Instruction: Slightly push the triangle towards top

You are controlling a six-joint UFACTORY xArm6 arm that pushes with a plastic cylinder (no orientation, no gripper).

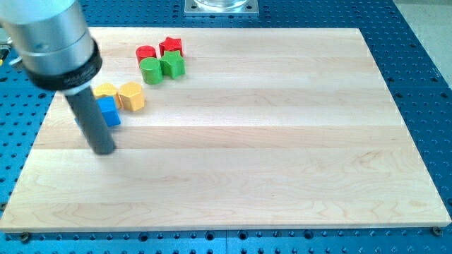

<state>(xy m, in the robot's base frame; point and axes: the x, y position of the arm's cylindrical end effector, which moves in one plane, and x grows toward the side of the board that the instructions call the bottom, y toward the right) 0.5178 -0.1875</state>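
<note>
Wood bench (233,155) fills most of the frame, on a blue pegboard (424,70). Tool: plain rod, no jaws, so nothing is grasped. My tip (104,150) sits at mid-left, on the bench, just below the blue block (109,111), which the rod partly hides; contact w/ it cannot be told. Blue block's shape unclear, may be the triangle. Beside it, upper left: two yellow blocks, touching. Further up, approx. top centre-left: red cylinder (146,52), red star (171,47), green cylinder (150,70), green block (173,65), clustered tight.
</note>
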